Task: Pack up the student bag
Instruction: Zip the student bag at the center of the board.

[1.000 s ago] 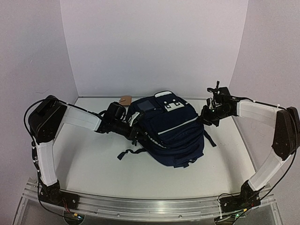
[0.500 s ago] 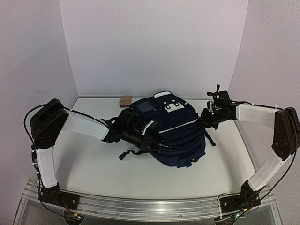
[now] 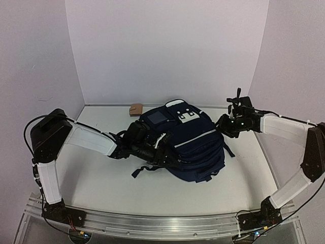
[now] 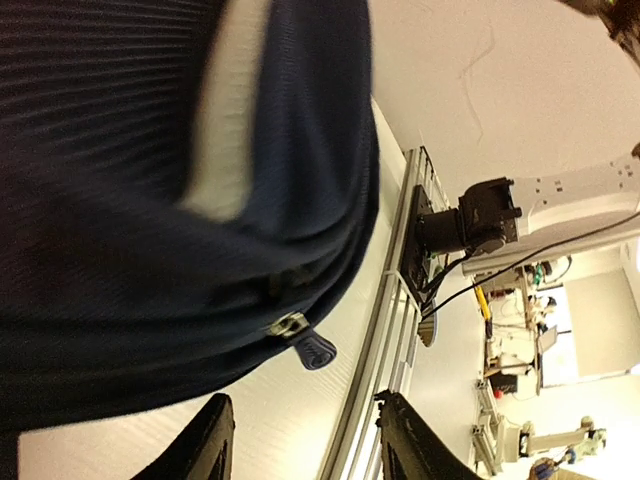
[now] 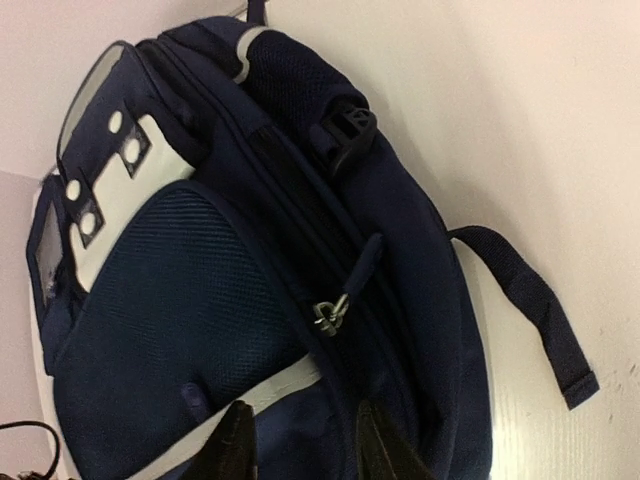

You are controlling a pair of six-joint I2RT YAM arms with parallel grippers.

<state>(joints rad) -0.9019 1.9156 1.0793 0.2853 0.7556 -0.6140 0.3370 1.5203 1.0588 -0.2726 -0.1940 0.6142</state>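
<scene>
The student bag [image 3: 193, 147], long axis far-to-near, lies between the pincers: left gripper [image 4: 305, 445] nearer, against its flank; right gripper [image 5: 300, 445] just beside; both parted, empty.

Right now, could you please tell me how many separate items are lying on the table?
2. The student bag sits in the middle; a small brown item lies at the far edge, behind the bag's left side. Others could be hidden under or inside the bag.
</scene>
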